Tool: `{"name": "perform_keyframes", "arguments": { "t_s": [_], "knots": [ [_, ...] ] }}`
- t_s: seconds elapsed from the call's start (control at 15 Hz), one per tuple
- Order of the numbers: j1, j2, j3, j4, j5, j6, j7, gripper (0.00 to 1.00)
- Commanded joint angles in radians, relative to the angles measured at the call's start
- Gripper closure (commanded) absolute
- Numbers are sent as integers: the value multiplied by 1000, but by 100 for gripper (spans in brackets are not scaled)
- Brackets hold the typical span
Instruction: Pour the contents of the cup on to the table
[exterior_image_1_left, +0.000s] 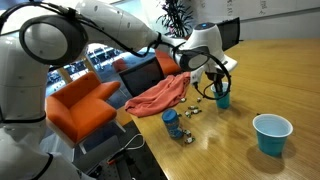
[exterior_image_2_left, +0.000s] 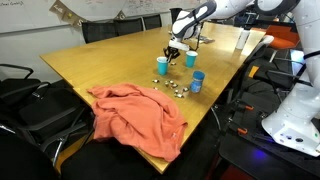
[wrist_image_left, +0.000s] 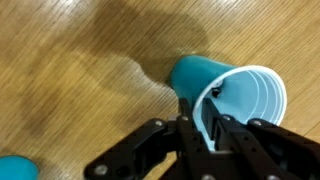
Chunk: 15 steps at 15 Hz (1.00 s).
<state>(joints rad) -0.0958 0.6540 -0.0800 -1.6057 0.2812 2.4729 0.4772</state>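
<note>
The small teal cup (exterior_image_1_left: 222, 97) is near the middle of the wooden table (exterior_image_1_left: 290, 70), close to upright; whether it touches the top I cannot tell. My gripper (exterior_image_1_left: 216, 80) comes down from above and is opening at its rim. In the wrist view the fingers (wrist_image_left: 208, 100) stand loose around the cup wall (wrist_image_left: 190, 75), one inside and one outside. A tiny dark bit (wrist_image_left: 215, 92) shows inside near the rim. In an exterior view the cup (exterior_image_2_left: 190, 58) sits under the gripper (exterior_image_2_left: 179, 50). Tiny loose bits (exterior_image_1_left: 190, 110) lie on the table beside the cloth, also seen in an exterior view (exterior_image_2_left: 175, 88).
A wider teal cup with a whitish inside (exterior_image_1_left: 272, 133) (exterior_image_2_left: 162, 66) stands apart. A small blue patterned bottle (exterior_image_1_left: 171, 122) (exterior_image_2_left: 197, 81) stands near the table edge. An orange-pink cloth (exterior_image_1_left: 160, 95) (exterior_image_2_left: 140, 115) drapes over that edge. Chairs line the table.
</note>
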Motion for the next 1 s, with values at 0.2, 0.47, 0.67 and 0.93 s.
{"name": "perform_keyframes", "arguments": {
  "t_s": [0.2, 0.47, 0.67, 0.93],
  "knots": [
    [11, -18, -23, 48, 7, -64, 59, 27],
    [-4, -128, -17, 71, 7, -243, 48, 1],
    [-19, -231, -15, 98, -9, -460, -4, 0],
    [-9, -346, -49, 112, -101, -624, -8, 0]
  ]
}}
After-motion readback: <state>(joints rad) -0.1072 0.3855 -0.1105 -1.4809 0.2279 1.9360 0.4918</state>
